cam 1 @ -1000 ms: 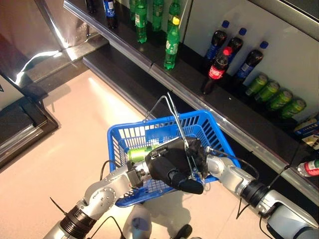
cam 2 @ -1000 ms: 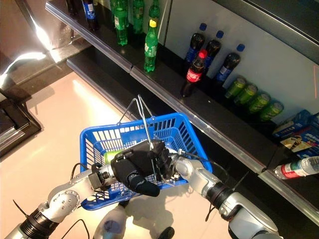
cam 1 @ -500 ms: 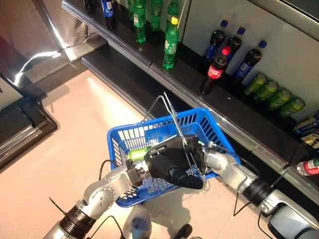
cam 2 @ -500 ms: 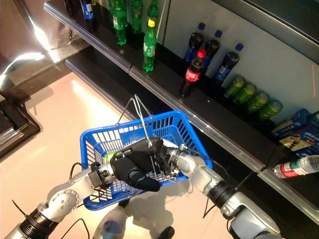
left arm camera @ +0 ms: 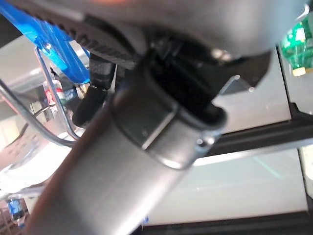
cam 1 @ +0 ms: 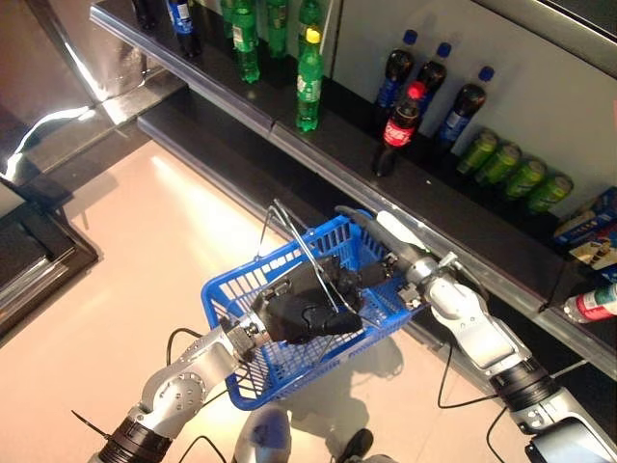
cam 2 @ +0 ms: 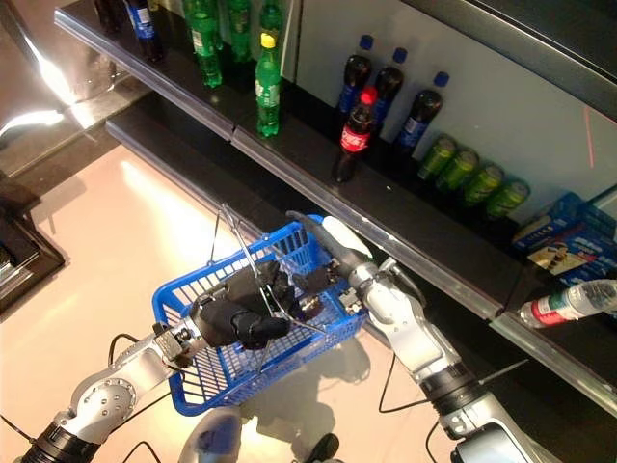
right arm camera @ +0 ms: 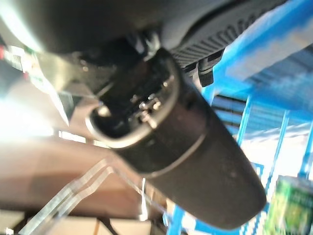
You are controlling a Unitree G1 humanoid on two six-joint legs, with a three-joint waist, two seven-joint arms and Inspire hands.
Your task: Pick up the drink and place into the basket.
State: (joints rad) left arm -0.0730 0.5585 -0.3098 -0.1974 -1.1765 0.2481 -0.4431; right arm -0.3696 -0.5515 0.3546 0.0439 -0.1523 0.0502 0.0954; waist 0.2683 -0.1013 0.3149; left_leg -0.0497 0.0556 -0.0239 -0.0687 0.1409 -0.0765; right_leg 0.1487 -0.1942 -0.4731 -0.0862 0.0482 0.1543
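- Left eye view: I see my left hand [cam 1: 307, 311] clenched on the wire handles [cam 1: 294, 241] of the blue basket [cam 1: 253, 371], holding it above the pale floor [cam 1: 125, 260]. My right hand [cam 1: 378, 273] sits just beside the left one, over the basket's far rim, with its dark fingers stretched out toward the shelf [cam 1: 289, 135] and a white cover on the back of the hand
- Right eye view: the same pair of hands meets at the basket's handles, left hand [cam 2: 234, 318] nearest me, right hand [cam 2: 323, 275] beyond it. Past the right hand, the shelf holds a red-capped cola bottle [cam 2: 354, 135], dark blue-capped bottles [cam 2: 386, 92], green bottles [cam 2: 267, 85] and a row of green cans [cam 2: 463, 178]
- Left wrist view: mostly the arm's own dark bulk; past it I make out a strip of blue basket rim [left arm camera: 34, 32] and the looping wire handles [left arm camera: 51, 112]
- Right wrist view: past the dark thumb [right arm camera: 195, 161] I see blue basket mesh [right arm camera: 274, 132], and the drink, a green can [right arm camera: 289, 208], lies inside the basket, apart from the hand
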